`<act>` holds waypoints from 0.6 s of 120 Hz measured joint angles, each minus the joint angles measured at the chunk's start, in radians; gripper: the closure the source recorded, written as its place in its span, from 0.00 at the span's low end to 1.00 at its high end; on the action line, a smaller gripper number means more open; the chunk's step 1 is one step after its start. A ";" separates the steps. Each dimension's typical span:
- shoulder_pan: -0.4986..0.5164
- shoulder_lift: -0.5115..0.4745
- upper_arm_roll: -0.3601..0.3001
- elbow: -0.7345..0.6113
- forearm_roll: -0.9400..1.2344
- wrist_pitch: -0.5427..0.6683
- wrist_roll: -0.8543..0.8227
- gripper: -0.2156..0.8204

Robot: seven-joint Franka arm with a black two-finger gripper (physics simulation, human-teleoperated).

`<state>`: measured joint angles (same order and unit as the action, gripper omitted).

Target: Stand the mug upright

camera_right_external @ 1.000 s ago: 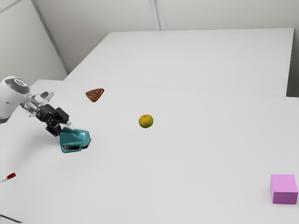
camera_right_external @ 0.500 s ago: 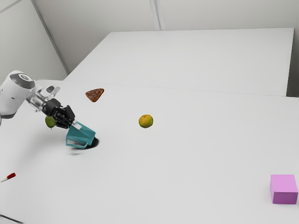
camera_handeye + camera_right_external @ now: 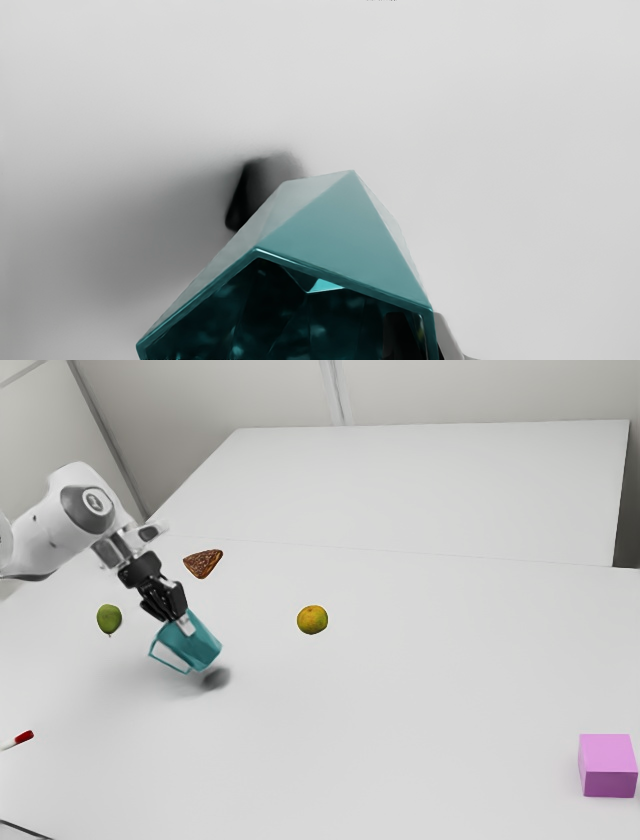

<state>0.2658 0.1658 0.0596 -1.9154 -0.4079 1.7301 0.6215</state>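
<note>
Right at the fingertips, the gripper (image 3: pixel 183 623) has the teal mug (image 3: pixel 203 644) pinched by its wall, one finger inside the mouth and the other against the outside, so yeah, it's holding the thing. The mug is up off the white table (image 3: pixel 420 730), hanging just below the fingers, with its shadow (image 3: pixel 216 678) on the tabletop under it and a bit apart. It's not upright, it's pretty tilted: the mouth is up by the fingers, and the base points down and away from them, toward the exterior view's right. The handle (image 3: pixel 166 659) sticks out below the fingers, on the exterior view's left side of the mug. In the wrist view you're basically looking into the dark inside of the mug, with the faceted body stretching away past the rim. As for the other stuff, a green fruit (image 3: pixel 109 618) sits to the exterior view's left of the fingers, and a brown triangular piece of food (image 3: pixel 203 564) lies beyond them, fairly near. An orange-yellow citrus fruit (image 3: pixel 312 620) is off to the exterior view's right of the fingers, and a pink block (image 3: pixel 607 765) is way farther out that way, closer to the camera. A red-tipped white stick (image 3: pixel 22 738) lies well apart from the fingers, nearer the camera at the exterior view's left edge.
</note>
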 joint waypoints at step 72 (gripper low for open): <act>-0.325 -0.061 0.000 -0.200 0.514 0.444 -0.206 0.96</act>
<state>-0.0595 0.1052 0.0597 -2.1157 0.1063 2.1740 0.4150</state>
